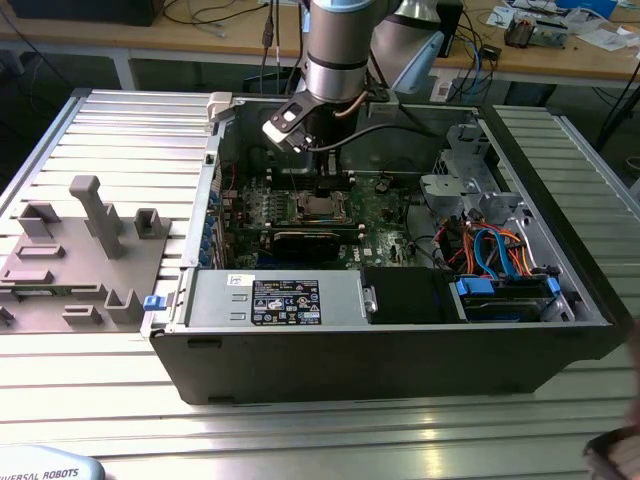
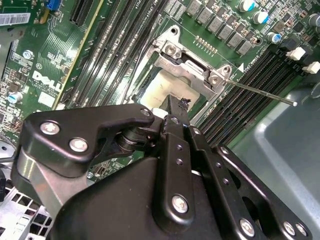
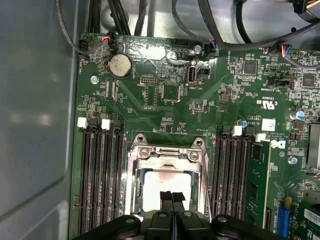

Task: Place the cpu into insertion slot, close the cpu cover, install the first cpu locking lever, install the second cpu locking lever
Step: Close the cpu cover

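Black fingers are pressing together tip to tip, with no gap showing and nothing caught between them. Their tips are hanging right over the chip; whether they are touching its top I cannot tell.

The chip is sitting in its slot on the green board. Its pale silver top is showing through the square window of the cover, which is lying flat around it in both wrist views. In the second wrist view a thin metal lever is sticking out from a corner of the slot's frame. It is slanting away across the black memory slots toward the grey wall of the case. In the first wrist view, rows of such slots are flanking the chip on both sides, and a round coin battery is sitting farther off on the board.

In the exterior view the arm is reaching down into the open case from twelve o'clock, its end hanging over the middle of the board. The case is lying on its side on the slatted metal table. Inside it, a silver power box is running along the six o'clock edge, and blue and orange cables are bunching at four o'clock. A grey holder plate with upright pegs is resting on the table at nine o'clock from the case, just beside it.
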Robot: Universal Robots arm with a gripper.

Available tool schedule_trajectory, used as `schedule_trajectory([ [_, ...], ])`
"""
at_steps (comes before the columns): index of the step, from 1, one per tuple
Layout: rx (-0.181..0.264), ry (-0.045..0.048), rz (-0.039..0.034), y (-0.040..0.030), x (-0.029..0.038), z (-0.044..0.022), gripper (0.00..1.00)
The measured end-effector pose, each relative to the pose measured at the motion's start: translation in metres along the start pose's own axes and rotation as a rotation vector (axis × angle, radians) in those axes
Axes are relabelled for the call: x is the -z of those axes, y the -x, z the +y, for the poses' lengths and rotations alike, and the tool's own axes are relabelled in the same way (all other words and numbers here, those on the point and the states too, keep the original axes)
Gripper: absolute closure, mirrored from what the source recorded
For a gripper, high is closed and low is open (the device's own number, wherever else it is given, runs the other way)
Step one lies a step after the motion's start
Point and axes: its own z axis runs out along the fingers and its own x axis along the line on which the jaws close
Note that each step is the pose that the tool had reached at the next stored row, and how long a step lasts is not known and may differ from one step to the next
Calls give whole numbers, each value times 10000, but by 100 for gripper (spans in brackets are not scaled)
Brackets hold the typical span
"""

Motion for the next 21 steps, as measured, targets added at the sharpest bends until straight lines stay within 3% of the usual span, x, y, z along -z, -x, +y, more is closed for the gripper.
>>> schedule_trajectory([
  [6,2,0,12,-4,-23,-58,89],
  [10,1,0,15,-11,-99,-123,89],
  [14,2,1,16,-15,-170,-139,89],
  [21,3,0,15,-16,-202,-150,89],
])
